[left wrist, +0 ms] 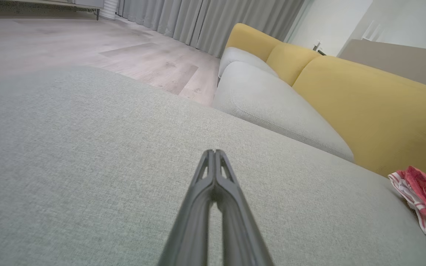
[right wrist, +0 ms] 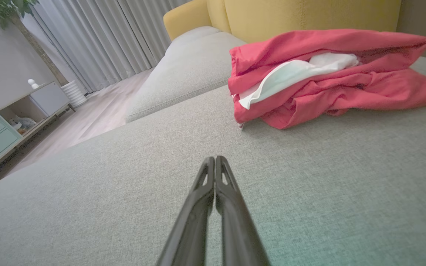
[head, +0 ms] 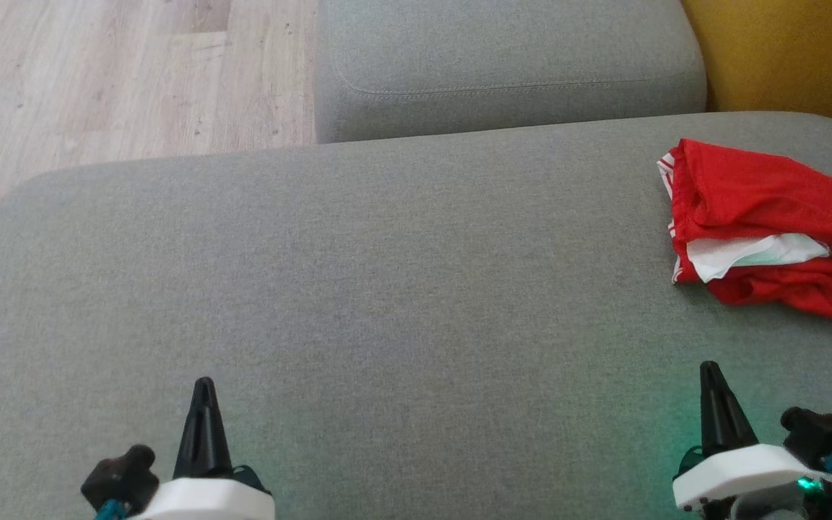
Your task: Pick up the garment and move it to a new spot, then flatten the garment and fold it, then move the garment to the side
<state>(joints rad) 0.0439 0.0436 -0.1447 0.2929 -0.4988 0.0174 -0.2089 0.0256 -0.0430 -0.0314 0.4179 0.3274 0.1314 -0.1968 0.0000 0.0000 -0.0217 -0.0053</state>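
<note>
Two grippers, left gripper (head: 204, 384) and right gripper (head: 710, 370), are clenched empty over the grey cushion (head: 387, 289). One folded red garment (head: 755, 202) lies ahead-right of the right gripper, well apart; the head view cuts off its right edge.

Room's got a grey sofa (head: 387, 289) with mustard backrests (left wrist: 364, 111), pale wood floor (head: 98, 72), grey curtains (right wrist: 98, 37) and a low sideboard (right wrist: 13, 118).
</note>
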